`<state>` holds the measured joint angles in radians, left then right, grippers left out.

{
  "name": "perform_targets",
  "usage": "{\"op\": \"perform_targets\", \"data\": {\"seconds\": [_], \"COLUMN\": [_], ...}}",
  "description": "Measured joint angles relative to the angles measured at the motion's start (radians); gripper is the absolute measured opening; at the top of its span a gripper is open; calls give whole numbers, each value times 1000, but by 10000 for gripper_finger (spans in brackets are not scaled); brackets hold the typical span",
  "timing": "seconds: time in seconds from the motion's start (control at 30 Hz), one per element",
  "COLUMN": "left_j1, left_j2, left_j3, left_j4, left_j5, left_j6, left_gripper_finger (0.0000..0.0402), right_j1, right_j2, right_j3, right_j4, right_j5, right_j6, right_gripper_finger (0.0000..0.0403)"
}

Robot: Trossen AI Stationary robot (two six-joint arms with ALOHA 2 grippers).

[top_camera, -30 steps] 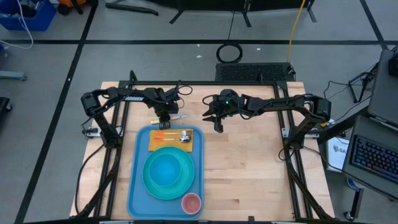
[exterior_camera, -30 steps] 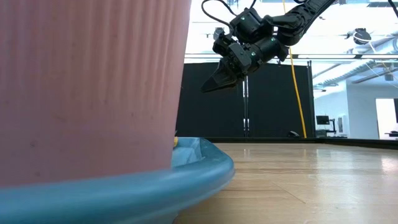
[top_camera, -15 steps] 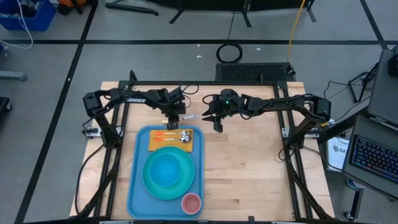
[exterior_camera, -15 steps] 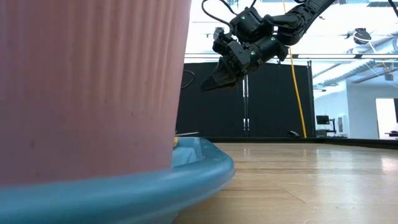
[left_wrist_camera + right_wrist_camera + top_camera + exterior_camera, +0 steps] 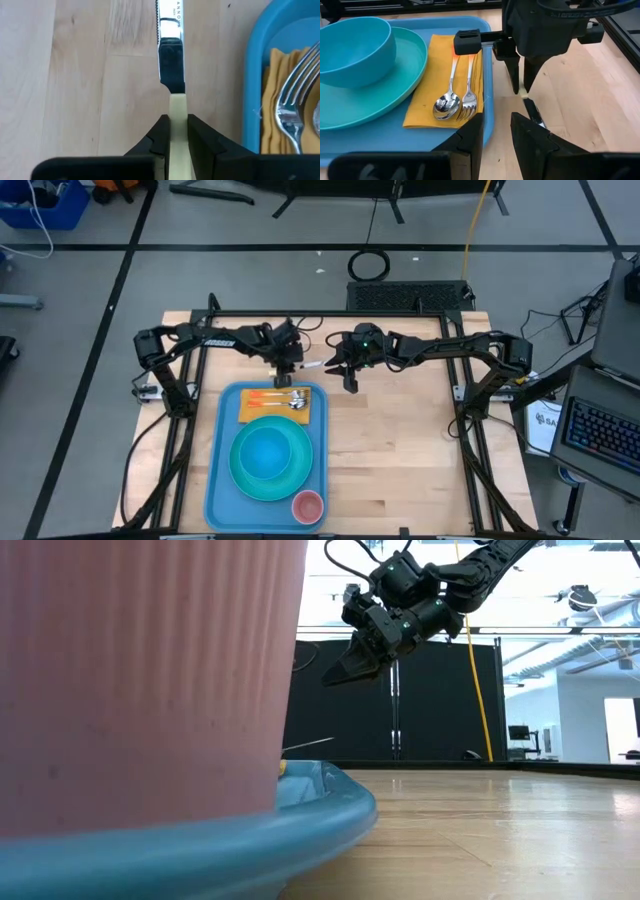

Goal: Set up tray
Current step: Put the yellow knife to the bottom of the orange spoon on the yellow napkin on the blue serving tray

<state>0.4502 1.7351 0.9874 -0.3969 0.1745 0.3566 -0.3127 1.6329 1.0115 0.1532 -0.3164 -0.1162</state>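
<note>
Wooden table (image 5: 400, 440) | left end effector (image 5: 287, 364) gripping knife (image 5: 170, 30), shifted rightward | right end effector (image 5: 347, 380) parted.

The tray (image 5: 300, 815) is largely blocked in the low view by a pink cup (image 5: 140, 670) — itself cut off at the frame's edges.

Tray (image 5: 218, 480) on the left half of the desk (image 5: 400, 450). In the tray: napkin (image 5: 252, 412) at the far end, fork (image 5: 469, 95) and spoon (image 5: 447, 100) side by side on it; plate (image 5: 243, 476) in the middle with a bowl (image 5: 266, 452) on it; cup (image 5: 307, 506) at the near right corner. Knife (image 5: 170, 60) held above the desk just beyond the tray's far edge, in the left hand (image 5: 286, 367). Right hand (image 5: 347, 377) to the right of it, raised above the desk.
</note>
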Motion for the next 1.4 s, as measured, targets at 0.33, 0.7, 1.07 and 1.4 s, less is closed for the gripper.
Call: {"op": "perform_targets", "data": {"seconds": [0.33, 0.7, 1.07, 1.4], "left_j1": [-3, -4, 2, -15], "left_j2": [0, -1, -19, -213], "left_j3": [0, 0, 2, -2], "left_j4": [5, 51, 55, 36], "left_j5": [-45, -74, -96, -87], "left_j6": [-11, 5, -121, -202], "left_gripper_finger": [50, 95, 96, 97], "right_j1": [0, 0, 0, -22], "right_j2": [0, 0, 0, 0], "right_j3": [0, 0, 0, 0], "right_j4": [0, 0, -28, -31], "right_j5": [0, 0, 0, -1], "right_j6": [0, 0, -28, -19], "right_gripper_finger": [91, 91, 91, 91]}}
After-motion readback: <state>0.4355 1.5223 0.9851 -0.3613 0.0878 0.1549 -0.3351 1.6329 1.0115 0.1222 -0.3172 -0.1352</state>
